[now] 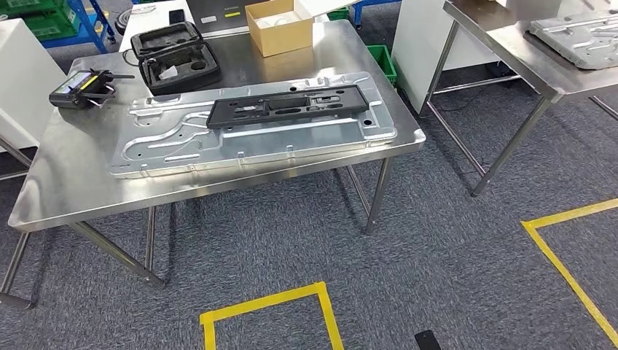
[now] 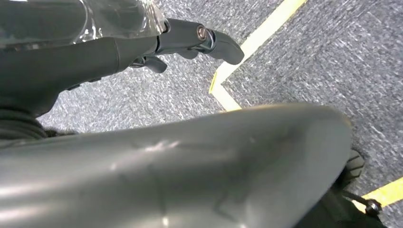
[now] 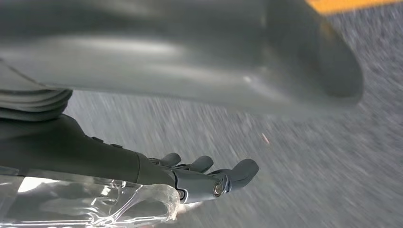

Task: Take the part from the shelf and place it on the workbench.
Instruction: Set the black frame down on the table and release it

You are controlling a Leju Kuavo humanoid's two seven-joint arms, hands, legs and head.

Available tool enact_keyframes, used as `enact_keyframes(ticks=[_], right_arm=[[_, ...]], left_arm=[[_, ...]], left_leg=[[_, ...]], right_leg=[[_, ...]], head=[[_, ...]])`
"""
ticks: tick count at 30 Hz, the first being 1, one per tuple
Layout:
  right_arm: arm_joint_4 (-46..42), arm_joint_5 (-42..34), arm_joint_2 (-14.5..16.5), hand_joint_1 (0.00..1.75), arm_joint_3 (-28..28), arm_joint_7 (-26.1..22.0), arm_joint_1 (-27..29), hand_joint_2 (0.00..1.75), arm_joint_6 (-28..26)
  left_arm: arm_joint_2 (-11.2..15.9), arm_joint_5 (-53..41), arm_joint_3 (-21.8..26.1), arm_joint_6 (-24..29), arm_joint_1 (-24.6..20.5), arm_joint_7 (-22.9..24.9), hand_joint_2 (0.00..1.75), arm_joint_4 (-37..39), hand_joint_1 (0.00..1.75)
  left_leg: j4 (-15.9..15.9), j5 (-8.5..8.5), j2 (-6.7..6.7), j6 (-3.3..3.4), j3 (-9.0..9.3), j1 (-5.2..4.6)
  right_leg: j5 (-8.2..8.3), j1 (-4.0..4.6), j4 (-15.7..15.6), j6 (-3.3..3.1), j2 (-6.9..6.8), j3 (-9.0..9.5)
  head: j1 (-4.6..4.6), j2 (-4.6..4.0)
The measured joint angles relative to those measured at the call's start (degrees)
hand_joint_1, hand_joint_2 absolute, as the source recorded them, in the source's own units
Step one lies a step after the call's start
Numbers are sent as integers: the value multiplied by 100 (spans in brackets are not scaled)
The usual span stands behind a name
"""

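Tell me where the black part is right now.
Head view: the black part lies on the large silver panel on the steel workbench, right of the open black case.

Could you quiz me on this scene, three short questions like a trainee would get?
1. True or false: the black part lies on the large metal panel.
2. Which stands at the far edge of the steel table? A) a cardboard box B) a red bucket C) a green bottle
3. Fill in: the lines marking the carpet are ____ in colour.

Key
1. True; it lies flat along the panel's upper half.
2. A; the open cardboard box stands there, beside the open black case.
3. Yellow; see the yellow tape near the bottom of the head view.
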Motion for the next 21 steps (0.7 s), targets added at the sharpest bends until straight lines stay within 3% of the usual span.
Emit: enact_keyframes(ticks=[1, 2, 4, 5, 7, 9, 10, 11, 12, 14, 16, 19, 21], right_arm=[[94, -103, 49, 0, -108, 20, -27, 0, 26], [176, -190, 92, 0, -213, 40, -51, 0, 37], [310, -324, 161, 0, -406, 81, -87, 0, 36], [369, -373, 191, 0, -491, 103, -96, 0, 32], [475, -420, 236, 0, -627, 132, -109, 0, 24], [571, -438, 271, 0, -759, 154, -130, 0, 23], [615, -451, 284, 0, -830, 168, -142, 0, 23], [659, -468, 297, 0, -903, 186, -152, 0, 25], [699, -491, 311, 0, -972, 210, -160, 0, 31], [764, -538, 338, 0, -1097, 262, -185, 0, 52], [815, -567, 369, 0, -1201, 300, -228, 0, 74], [891, -559, 424, 0, -1336, 333, -258, 0, 84], [935, -536, 455, 0, -1414, 358, -268, 0, 84]], left_arm=[[3, -2, 0, 1, -17, 4, 0, 0, 0], [7, -2, 0, 1, -29, 8, 0, 0, 0], [11, -2, 0, 1, -27, 20, 0, 0, 0], [13, -3, 0, 0, -25, 26, 0, 0, 0], [13, -4, 0, -1, -27, 28, 0, 0, 0], [14, -5, 0, -1, -28, 28, 0, 0, 0], [15, -5, 0, -1, -27, 29, 0, 0, 0], [16, -5, 0, -1, -25, 30, 0, 0, 0], [18, -4, 0, 1, -24, 32, 0, 0, 0], [21, -3, 0, 4, -23, 34, 0, 0, 0], [22, -2, 0, 7, -27, 34, 0, 0, 0], [31, 3, 0, 8, -25, 33, 0, 0, 0], [43, 12, -1, 8, -1, 34, 0, 0, 0]], left_leg=[[-282, 18, -9, 32, 165, -14], [-379, 7, -14, 57, 205, -33], [-386, 69, -9, 119, 155, -28], [-393, 108, -4, 161, 125, -19], [-410, 201, 7, 240, 42, 0], [-400, 282, 13, 276, -73, -21], [-392, 320, 16, 283, -131, -34], [-379, 355, 19, 286, -189, -48], [-360, 383, 19, 286, -240, -58], [-306, 421, 17, 271, -325, -73], [-259, 457, 22, 227, -375, -84], [-224, 519, 29, 138, -421, -78], [-10, 317, 12, 66, -534, -58]], right_leg=[[31, 2, -5, 30, 0, -6], [63, 1, -13, 63, -1, -10], [94, -2, -14, 129, -1, -19], [19, -1, 53, 154, -2, -57], [-414, -3, 547, 176, -5, -256], [-927, 1, 1383, 185, -7, -547], [-1039, 4, 1683, 186, -7, -621], [-1015, 8, 1770, 180, -7, -586], [-880, 11, 1602, 166, -8, -423], [-568, 36, 730, 108, -11, 165], [-461, 80, 24, 49, -17, 593], [-414, 87, -133, -18, -25, 616], [-323, 47, -160, -85, -36, 540]], head=[[1, 0], [2, 0], [0, 0], [1, 0], [5, 0], [9, 0], [9, 0], [9, 0], [9, 0], [9, 0], [4, 0], [5, 0], [1, 0]])
